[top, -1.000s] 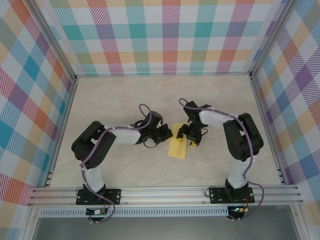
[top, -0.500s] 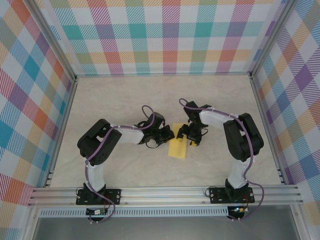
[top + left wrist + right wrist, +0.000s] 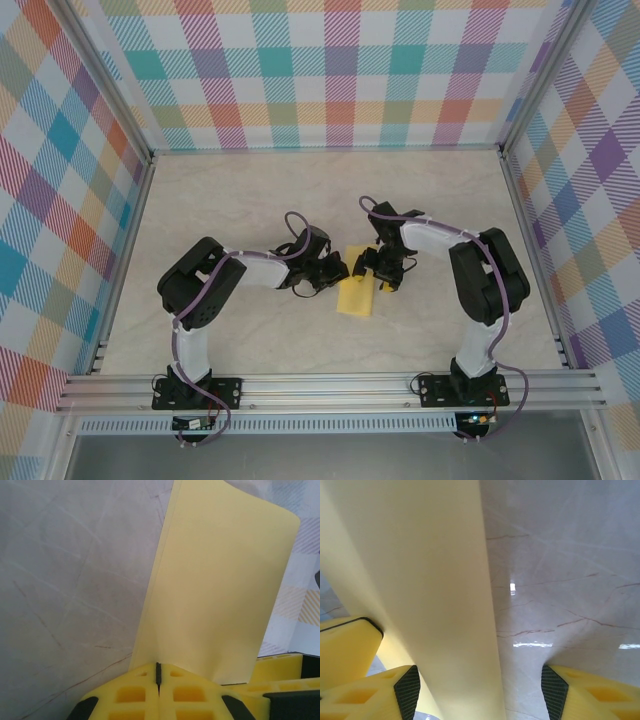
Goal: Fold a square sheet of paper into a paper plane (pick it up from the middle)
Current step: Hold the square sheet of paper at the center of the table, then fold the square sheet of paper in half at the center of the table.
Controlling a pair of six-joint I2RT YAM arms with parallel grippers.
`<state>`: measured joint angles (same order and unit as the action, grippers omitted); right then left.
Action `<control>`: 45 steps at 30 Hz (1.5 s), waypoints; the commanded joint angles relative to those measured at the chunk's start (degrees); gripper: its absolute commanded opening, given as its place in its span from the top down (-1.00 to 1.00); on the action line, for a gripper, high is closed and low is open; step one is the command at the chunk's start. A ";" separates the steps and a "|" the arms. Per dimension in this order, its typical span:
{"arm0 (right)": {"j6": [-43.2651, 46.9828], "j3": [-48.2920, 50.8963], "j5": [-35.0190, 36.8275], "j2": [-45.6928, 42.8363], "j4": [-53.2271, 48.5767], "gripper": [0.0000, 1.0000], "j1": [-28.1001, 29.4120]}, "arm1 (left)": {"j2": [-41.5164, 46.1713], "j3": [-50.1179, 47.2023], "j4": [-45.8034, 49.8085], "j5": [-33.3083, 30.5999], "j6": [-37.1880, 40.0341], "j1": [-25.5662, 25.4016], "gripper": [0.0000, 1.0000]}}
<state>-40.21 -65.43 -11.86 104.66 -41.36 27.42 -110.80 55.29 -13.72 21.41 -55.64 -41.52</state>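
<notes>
The square sheet of paper (image 3: 357, 296) lies folded into a narrow yellow strip on the marble table between the two grippers. My left gripper (image 3: 334, 270) is shut, its tips against the strip's left edge. In the left wrist view the paper (image 3: 220, 590) runs away from the closed tips of the left gripper (image 3: 158, 672); I cannot tell whether any of it is pinched. My right gripper (image 3: 381, 272) stands open at the strip's right edge. From the right wrist, the paper (image 3: 420, 580) rises between the spread fingers of the right gripper (image 3: 480, 692), near the left pad (image 3: 407, 692).
Pale marble tabletop (image 3: 250, 200) spreads around the paper, ringed by checked walls (image 3: 330, 70) and an aluminium rail (image 3: 330, 385) at the near edge. The two grippers stand close together, each one's yellow finger showing in the other's wrist view.
The left arm's elbow and upper link have shifted a little right. Its gripper stays shut at the paper's left edge. The right arm and the paper have hardly moved.
</notes>
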 commanded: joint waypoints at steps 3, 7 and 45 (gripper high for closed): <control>0.92 1.84 1.60 -9.66 3.90 -0.40 -0.94 | -0.51 -1.46 3.17 -1.98 1.97 -1.20 1.00; -0.16 6.84 -3.17 -17.32 10.68 -0.32 -3.51 | -0.87 -1.07 3.26 -1.45 2.11 -1.19 1.00; 3.99 27.92 -21.90 -8.52 35.75 0.74 -10.46 | -0.86 -1.23 4.57 -1.22 3.25 -1.22 1.00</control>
<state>-38.37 -38.63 -34.11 95.11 -5.91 17.28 -110.80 55.29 -13.69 21.43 -53.47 -41.56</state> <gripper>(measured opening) 0.127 0.037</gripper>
